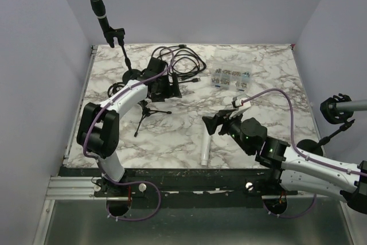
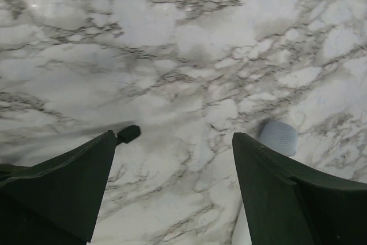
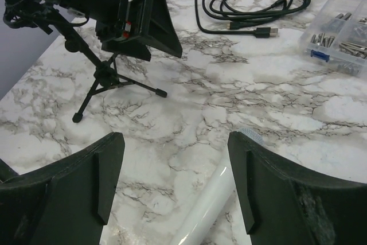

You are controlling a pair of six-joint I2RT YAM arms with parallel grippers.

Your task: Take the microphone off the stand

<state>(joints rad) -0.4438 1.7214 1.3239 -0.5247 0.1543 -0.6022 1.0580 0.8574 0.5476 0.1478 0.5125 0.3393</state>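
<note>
We log the white microphone [image 1: 205, 148] lying flat on the marble table [image 1: 269, 73], off the small tripod stand [image 1: 145, 113]. Its grille end sits under the right gripper [image 3: 176, 139], whose fingers are spread and empty. The left gripper [image 2: 175, 137] is likewise spread, holding nothing, over a tripod foot.

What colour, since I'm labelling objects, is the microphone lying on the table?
White microphone, grey head; best in right wrist view.

We identify a robotics lab test cell: marble-patterned desk [image 1: 172, 142], plain lilac enclosure walls [image 1: 218, 4], aluminium mounting rail [image 1: 69, 186], compartmented parts box [image 1: 230, 77].
</note>
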